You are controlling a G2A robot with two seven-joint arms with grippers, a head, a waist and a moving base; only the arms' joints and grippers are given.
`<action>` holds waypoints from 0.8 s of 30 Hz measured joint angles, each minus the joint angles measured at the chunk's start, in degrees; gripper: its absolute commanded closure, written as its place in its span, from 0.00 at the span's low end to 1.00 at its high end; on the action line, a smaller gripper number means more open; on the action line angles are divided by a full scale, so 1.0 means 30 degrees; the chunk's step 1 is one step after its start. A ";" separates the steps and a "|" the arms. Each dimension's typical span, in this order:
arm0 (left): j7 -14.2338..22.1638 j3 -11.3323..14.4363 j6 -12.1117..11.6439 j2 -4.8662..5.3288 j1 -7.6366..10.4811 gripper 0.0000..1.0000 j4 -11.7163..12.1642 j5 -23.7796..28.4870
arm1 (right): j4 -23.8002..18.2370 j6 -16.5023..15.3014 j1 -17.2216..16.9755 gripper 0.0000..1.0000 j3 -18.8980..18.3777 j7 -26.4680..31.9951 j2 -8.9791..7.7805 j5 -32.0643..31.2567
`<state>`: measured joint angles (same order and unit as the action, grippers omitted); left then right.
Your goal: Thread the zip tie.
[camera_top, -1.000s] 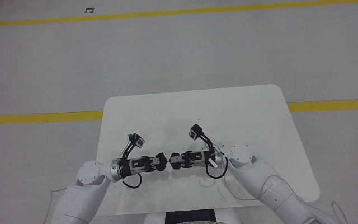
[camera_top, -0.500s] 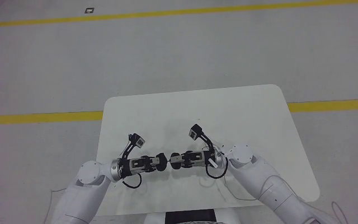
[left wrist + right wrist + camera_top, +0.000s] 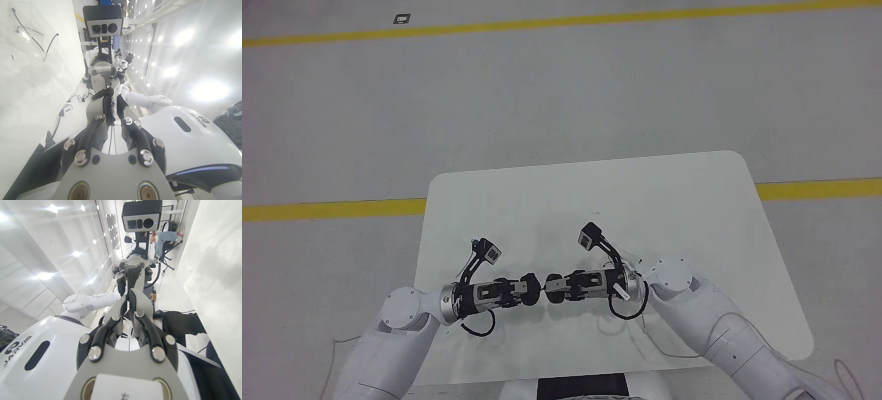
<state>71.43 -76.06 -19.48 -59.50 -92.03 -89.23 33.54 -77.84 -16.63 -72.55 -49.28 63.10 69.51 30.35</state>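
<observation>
White table (image 3: pixel 712 200) beneath both arms. Left gripper (image 3: pixel 113 98) and right gripper (image 3: pixel 128 292) tip to tip over robot-side half of table. Left gripper: narrow gap between black-wrapped fingers (image 3: pixel 121 107), nothing discernible in grip. Right gripper: fingers (image 3: pixel 132 302) closed tip against tip, any held item not discernible. Clear bag (image 3: pixel 37 22) flat on table, well apart from both grippers. Black zip ties (image 3: pixel 36 38) at bag, inside or underneath, cannot tell which.

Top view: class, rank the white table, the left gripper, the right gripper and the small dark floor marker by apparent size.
1. White table.
2. Left gripper and right gripper: alike, unranked.
3. Dark floor marker, though farther from the camera.
</observation>
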 measured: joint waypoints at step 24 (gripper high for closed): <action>0.0000 0.0000 0.0000 0.0000 0.0000 0.93 0.0000 0.0000 | 0.0111 -0.0120 0.0113 1.00 0.0173 -0.0153 0.0069 0.0039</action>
<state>71.43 -76.06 -19.48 -59.50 -92.03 -89.23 33.54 -77.51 -16.98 -72.21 -48.77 62.64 69.72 30.46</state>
